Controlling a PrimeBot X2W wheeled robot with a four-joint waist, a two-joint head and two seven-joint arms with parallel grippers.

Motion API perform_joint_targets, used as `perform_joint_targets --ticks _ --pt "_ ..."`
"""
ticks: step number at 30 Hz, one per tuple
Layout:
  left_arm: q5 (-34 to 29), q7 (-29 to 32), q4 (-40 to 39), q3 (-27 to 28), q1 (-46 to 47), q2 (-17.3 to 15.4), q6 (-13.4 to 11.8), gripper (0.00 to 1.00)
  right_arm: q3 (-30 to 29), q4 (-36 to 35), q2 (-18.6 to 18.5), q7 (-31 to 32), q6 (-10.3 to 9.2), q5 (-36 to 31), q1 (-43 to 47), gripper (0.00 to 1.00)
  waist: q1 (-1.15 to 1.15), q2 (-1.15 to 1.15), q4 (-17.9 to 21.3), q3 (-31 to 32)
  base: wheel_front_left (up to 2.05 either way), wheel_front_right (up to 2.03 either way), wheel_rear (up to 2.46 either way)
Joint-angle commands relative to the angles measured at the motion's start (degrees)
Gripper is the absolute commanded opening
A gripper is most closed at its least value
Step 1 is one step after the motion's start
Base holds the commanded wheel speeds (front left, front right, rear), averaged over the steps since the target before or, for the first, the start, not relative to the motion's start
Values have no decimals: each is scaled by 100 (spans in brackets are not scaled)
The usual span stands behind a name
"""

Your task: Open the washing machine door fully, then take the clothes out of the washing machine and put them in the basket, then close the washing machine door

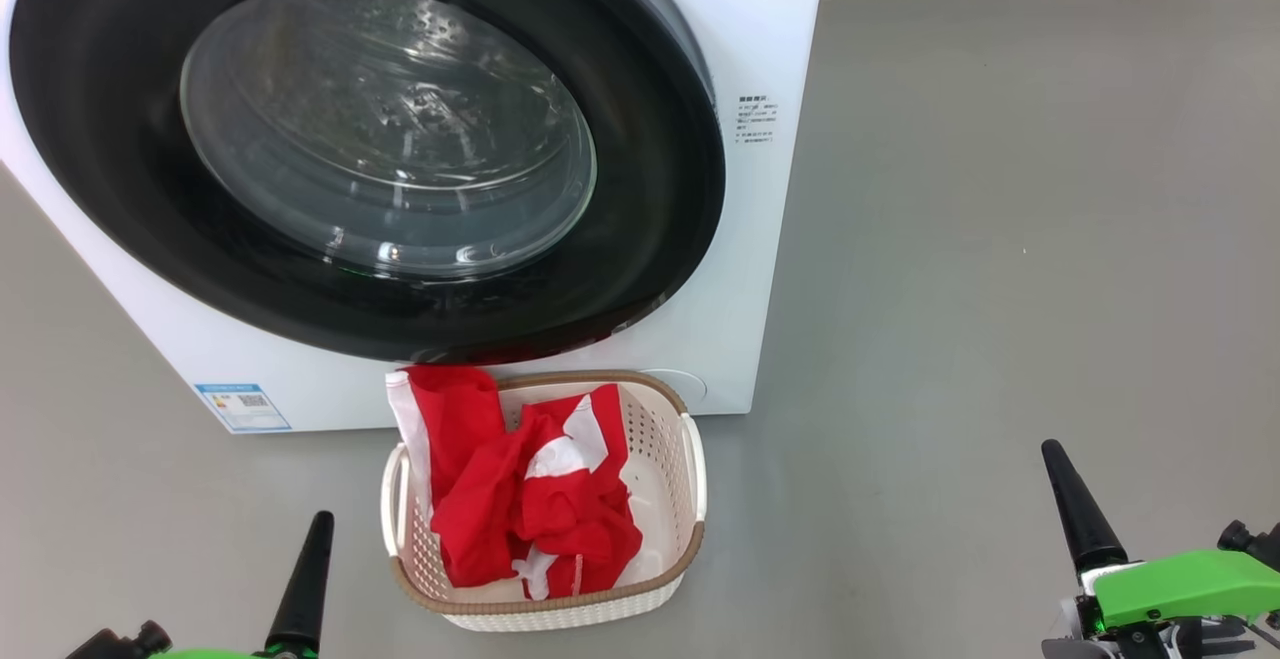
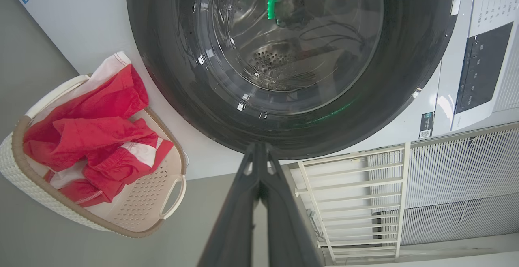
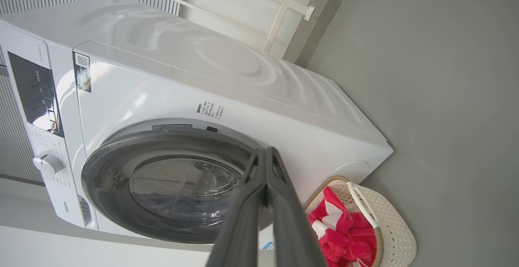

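The white washing machine (image 1: 760, 29) stands ahead on the floor, its round black-rimmed washing machine door (image 1: 380, 149) closed flat against the front. Through the glass (image 2: 284, 36) I see the steel drum. The red-and-white clothes (image 1: 530, 489) lie piled in the cream basket (image 1: 690, 509) on the floor right in front of the machine; one red piece hangs over its far left rim. My left gripper (image 1: 322, 519) is shut and empty at the lower left, left of the basket. My right gripper (image 1: 1050, 449) is shut and empty at the lower right, well away from the basket.
Grey floor (image 1: 1000, 239) spreads to the right of the machine. A white metal rack (image 2: 352, 194) and a ribbed panel (image 2: 458, 178) stand beside the machine. The control panel (image 3: 34, 92) and a knob (image 3: 48, 163) are on the machine's front top.
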State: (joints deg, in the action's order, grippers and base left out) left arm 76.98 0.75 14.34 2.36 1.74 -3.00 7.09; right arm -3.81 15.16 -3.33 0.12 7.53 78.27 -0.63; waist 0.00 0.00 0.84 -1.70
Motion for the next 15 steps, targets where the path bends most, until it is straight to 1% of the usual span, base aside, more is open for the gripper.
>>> perform_joint_targets --ticks 1,15 --pt "197 64 -102 186 242 -96 32 0 40 -133 -98 68 -3 185 -307 0 0 0 -8 13 0 0 0" --pt "965 281 -66 240 345 -89 36 0 -26 -129 -94 292 -4 916 -431 0 0 0 -49 88 0 0 0"
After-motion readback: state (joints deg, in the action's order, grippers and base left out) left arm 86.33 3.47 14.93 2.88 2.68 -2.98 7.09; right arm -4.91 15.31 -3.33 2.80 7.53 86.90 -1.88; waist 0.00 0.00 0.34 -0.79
